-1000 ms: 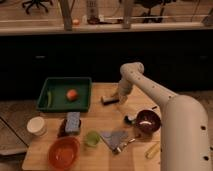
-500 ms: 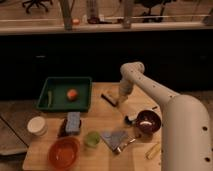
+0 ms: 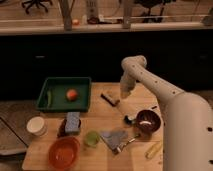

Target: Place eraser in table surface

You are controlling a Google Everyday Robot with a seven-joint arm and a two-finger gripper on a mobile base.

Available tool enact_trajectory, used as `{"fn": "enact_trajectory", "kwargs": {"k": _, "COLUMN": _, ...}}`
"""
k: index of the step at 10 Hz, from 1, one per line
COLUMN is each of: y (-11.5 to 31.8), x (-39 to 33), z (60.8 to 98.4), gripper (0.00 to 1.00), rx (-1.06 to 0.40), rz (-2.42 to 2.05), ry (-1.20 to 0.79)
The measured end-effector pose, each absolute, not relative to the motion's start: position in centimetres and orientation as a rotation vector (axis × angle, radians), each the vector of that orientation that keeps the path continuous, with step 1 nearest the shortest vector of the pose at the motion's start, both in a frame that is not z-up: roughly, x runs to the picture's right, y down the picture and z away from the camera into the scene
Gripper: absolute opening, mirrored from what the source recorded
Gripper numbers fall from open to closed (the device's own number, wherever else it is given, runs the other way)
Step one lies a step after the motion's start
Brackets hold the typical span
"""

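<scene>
So the eraser (image 3: 110,98) was lying flat on the tabletop (image 3: 102,116), toward the far side, a bit right of the green tray (image 3: 89,94). To me it looked like a light, stiff little block with a dark felt strip down one long side. I'd guess it's not fragile or slippery, though the felt probably gives a bit. If you had to grab it, I'd go across the short width near the middle, so it doesn't swivel.

The gripper (image 3: 123,93) sat just to the right of the eraser, low over the tabletop. It wasn't touching the eraser's right end, only close beside it, but I couldn't say whether it was spread or pressed together. The eraser seemed to rest on the wood, so I'd say it was still to be picked up.
</scene>
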State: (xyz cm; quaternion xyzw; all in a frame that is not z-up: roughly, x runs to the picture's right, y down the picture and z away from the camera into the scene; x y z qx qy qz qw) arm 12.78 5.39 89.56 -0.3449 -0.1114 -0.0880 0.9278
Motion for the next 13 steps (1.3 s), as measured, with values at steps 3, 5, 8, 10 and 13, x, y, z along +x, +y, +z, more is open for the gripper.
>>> {"fn": "enact_trajectory", "kwargs": {"k": 3, "y": 6.7, "x": 12.4, "z": 90.8, "gripper": 0.39, "rx": -0.708, "rz": -0.203, "ry": -0.232}}
{"fn": "enact_trajectory", "kwargs": {"k": 5, "y": 7.0, "x": 12.3, "z": 91.3, "gripper": 0.54, "rx": -0.697, "rz": -0.184, "ry": -0.241}}
{"fn": "enact_trajectory", "kwargs": {"k": 8, "y": 5.6, "x": 11.1, "z": 89.8, "gripper": 0.79, "rx": -0.662, "rz": -0.128, "ry": -0.257}}
{"fn": "enact_trajectory", "kwargs": {"k": 10, "y": 5.1, "x": 10.1, "z": 89.4, "gripper": 0.80, "rx": -0.654, "rz": -0.102, "ry": -0.261}}
{"fn": "enact_trajectory", "kwargs": {"k": 13, "y": 4.8, "x": 9.3, "z": 89.6, "gripper": 0.80, "rx": -0.650, "rz": -0.038, "ry": -0.259}}
